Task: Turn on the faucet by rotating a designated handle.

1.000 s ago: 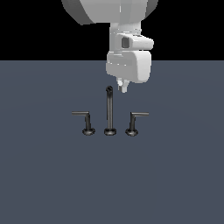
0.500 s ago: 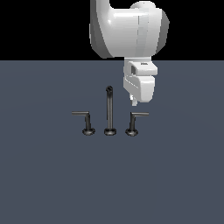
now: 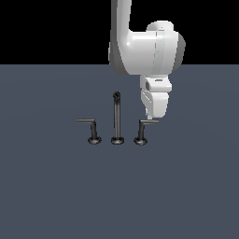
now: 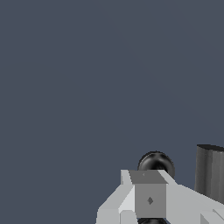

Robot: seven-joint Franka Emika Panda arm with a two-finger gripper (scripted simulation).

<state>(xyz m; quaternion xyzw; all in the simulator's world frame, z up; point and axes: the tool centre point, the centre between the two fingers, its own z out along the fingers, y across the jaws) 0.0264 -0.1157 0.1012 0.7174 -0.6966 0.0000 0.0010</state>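
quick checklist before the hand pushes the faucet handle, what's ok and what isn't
1. Hand at the right-pointing handle, exterior view: ok.
2. Hand clear of the spout: ok.
3. Other handle untouched, apart from the hand: ok.
4. Hand touching the handle's arm: cannot tell, they overlap in the exterior view.
5. Hand open or shut: cannot tell, fingertips not clearly shown in the wrist view.

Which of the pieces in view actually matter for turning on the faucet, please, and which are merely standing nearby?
Part of the job:
- handle, on the exterior view's right, arm reaching right
- gripper, just above that arm

Only standing by:
- spout, tall, in the middle
- mirror-image lever, on the exterior view's left
- floor, plain grey
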